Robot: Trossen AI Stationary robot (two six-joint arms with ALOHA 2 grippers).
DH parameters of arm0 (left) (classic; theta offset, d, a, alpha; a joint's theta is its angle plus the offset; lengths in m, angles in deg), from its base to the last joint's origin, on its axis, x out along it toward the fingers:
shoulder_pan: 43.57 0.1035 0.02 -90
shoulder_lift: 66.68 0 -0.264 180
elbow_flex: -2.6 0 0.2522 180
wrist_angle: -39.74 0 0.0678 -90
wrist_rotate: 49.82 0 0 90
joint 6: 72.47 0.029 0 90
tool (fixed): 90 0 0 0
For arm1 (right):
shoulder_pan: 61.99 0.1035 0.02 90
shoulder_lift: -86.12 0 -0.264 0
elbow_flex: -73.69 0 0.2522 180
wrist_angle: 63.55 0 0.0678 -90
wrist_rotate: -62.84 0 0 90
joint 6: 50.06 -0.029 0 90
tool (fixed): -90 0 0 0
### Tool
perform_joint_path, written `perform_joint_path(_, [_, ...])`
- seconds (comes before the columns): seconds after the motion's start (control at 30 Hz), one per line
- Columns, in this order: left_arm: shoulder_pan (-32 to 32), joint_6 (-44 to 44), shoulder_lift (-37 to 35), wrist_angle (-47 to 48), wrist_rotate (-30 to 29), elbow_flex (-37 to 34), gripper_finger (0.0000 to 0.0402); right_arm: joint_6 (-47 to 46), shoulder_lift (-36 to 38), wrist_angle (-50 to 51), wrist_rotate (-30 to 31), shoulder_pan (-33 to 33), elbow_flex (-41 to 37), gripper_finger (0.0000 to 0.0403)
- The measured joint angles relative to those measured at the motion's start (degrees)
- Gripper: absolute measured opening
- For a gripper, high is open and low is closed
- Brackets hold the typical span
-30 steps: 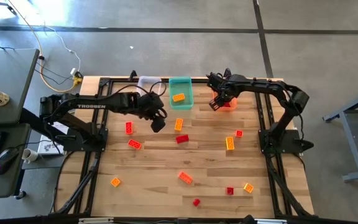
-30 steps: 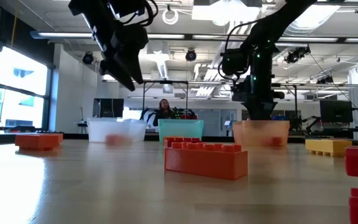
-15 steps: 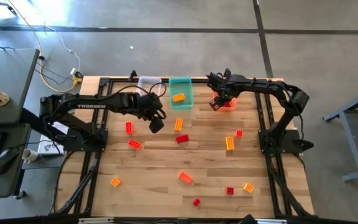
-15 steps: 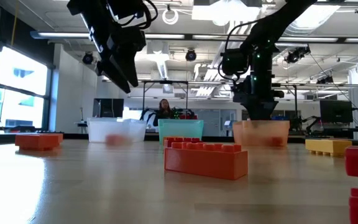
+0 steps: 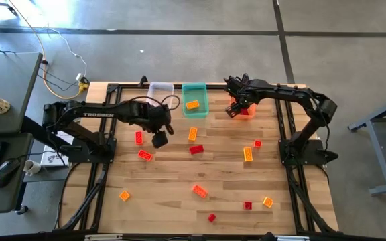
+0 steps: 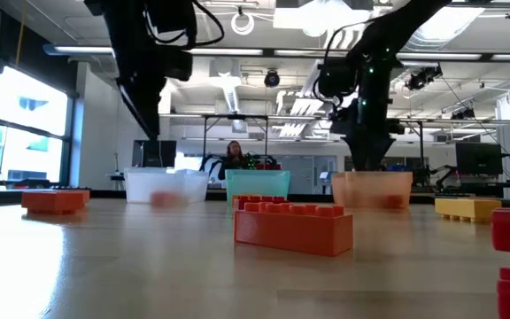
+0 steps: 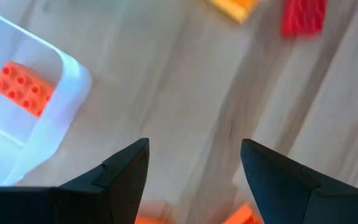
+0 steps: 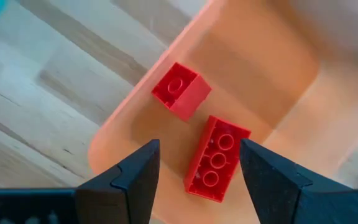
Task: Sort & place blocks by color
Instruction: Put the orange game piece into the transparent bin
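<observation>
Right pincer (image 8: pixel 194 165) open above binned red blocks (image 8: pixel 216 158).

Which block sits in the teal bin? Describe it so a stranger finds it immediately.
Along the table's far edge stand three bins; the teal plastic bin is the middle one. Inside it lies a single yellow-orange oblong studded brick, the only block there; the neighbouring orange bin holds red ones.

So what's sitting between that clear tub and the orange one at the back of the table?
The teal bin sits between the clear bin and the orange bin, with one yellow-orange block inside it. The high view shows this best.
</observation>
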Motion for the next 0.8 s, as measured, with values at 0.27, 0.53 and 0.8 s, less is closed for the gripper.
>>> perform_joint_path(0.27, [-3.53,7.25,-0.04,5.24,1.54,-2.68,0.024,-0.96,5.86,-1.33,0.31,0.0,0.0,0.0206])
perform_joint_path(0.53, [-8.52,13.59,-1.75,8.63,3.07,-5.78,0.024,0.62,7.75,-1.75,3.39,-0.14,0.02,0.0206])
perform_joint_path(0.8, [-11.33,18.52,-4.37,10.49,3.39,-6.4,0.024,1.69,7.75,-2.05,3.45,-0.5,0.02,0.0206])
